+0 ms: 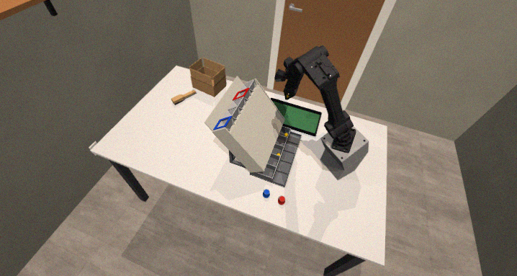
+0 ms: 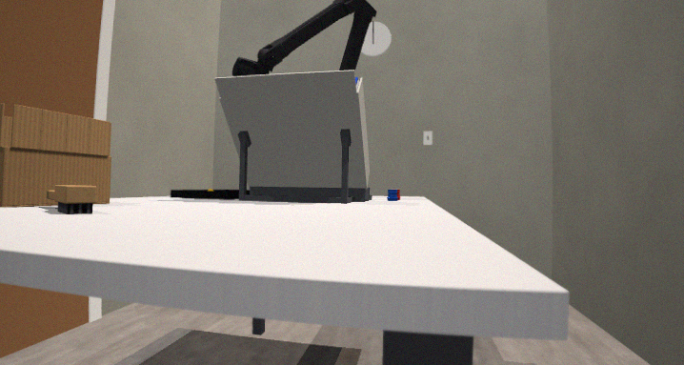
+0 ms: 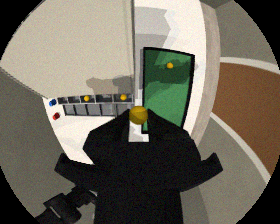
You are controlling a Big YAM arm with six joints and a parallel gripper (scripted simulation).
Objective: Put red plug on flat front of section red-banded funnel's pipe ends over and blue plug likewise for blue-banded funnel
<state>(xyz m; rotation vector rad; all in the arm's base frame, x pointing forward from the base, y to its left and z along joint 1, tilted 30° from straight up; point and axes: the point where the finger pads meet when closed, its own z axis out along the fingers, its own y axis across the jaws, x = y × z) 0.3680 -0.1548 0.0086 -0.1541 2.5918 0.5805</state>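
My gripper (image 1: 288, 94) (image 3: 138, 112) is shut on a yellow marble (image 3: 138, 115) and hangs high over the near end of the green marble tray (image 1: 302, 119) (image 3: 165, 92), to the right of the tilted grey cover (image 1: 257, 127) (image 2: 291, 128). One more marble (image 3: 169, 66) lies in the green tray. The red-banded funnel (image 1: 240, 94) and the blue-banded funnel (image 1: 222, 122) sit at the cover's top. Below the cover, the dark sectioned tray (image 1: 285, 167) (image 3: 100, 107) holds two marbles (image 1: 286, 134) (image 1: 278, 153). The blue plug (image 1: 266, 193) (image 3: 52, 103) and red plug (image 1: 281, 199) (image 3: 56, 116) stand on the table in front.
A cardboard box (image 1: 207, 76) (image 2: 52, 156) and a wooden brush (image 1: 183, 96) (image 2: 72, 193) are at the table's far corner. The arm's grey base (image 1: 343, 153) stands right of the trays. A brown door is behind the table.
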